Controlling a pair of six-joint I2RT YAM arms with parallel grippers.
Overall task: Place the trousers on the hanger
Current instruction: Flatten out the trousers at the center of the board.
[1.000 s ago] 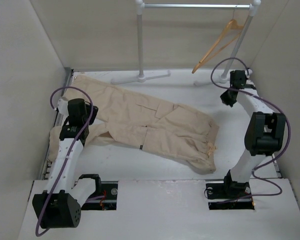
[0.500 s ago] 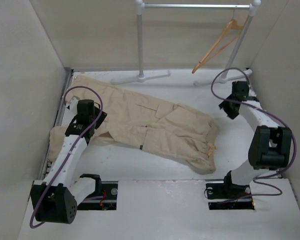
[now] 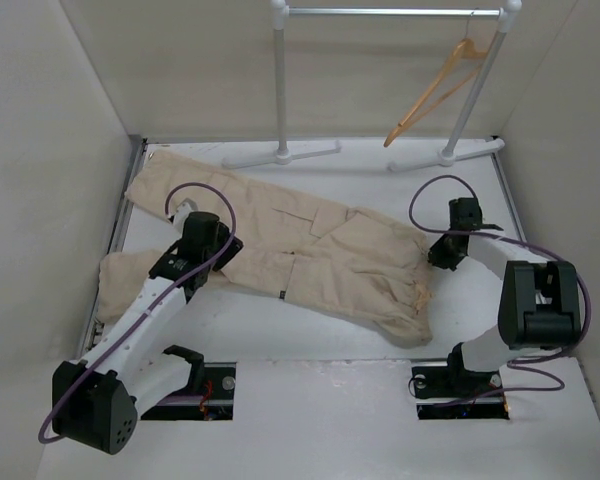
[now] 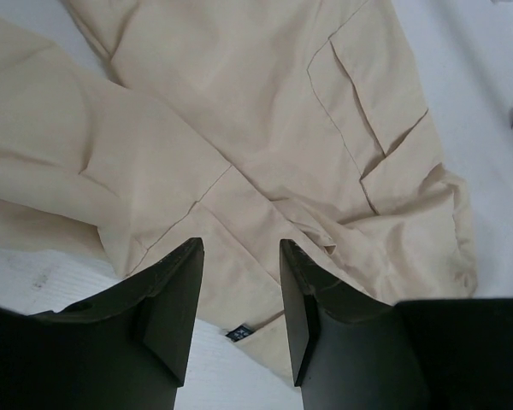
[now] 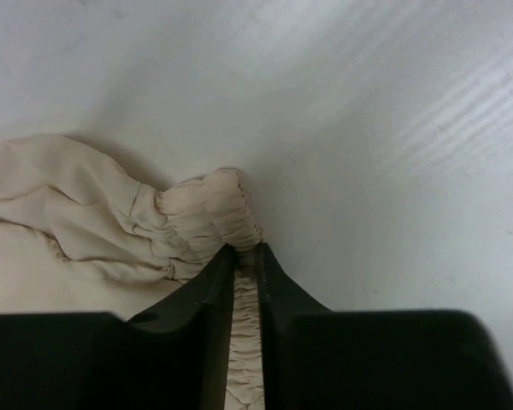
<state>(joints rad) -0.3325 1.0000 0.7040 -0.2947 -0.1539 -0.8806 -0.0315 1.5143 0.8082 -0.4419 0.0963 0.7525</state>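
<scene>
The beige trousers [image 3: 310, 245] lie spread flat across the table, legs toward the back left and waistband toward the right. In the left wrist view my left gripper [image 4: 239, 248] hovers open over the trousers [image 4: 239, 111] near their front edge, with nothing between its fingers. It sits at the left-middle of the cloth [image 3: 225, 250]. My right gripper [image 5: 245, 249] is shut on the gathered elastic waistband [image 5: 214, 205], at the trousers' right end [image 3: 438, 255]. The orange wooden hanger [image 3: 435, 85] hangs tilted from the rail at the back right.
A white-and-metal garment rail [image 3: 280, 80] stands along the back, its feet [image 3: 280, 155] on the table just behind the trousers. Beige walls close in the left, back and right sides. A small black tag [image 4: 238, 332] marks the trousers' front edge.
My left arm moved a little to the right over the trousers. My right arm came forward from the back right corner and closed on the waistband.
</scene>
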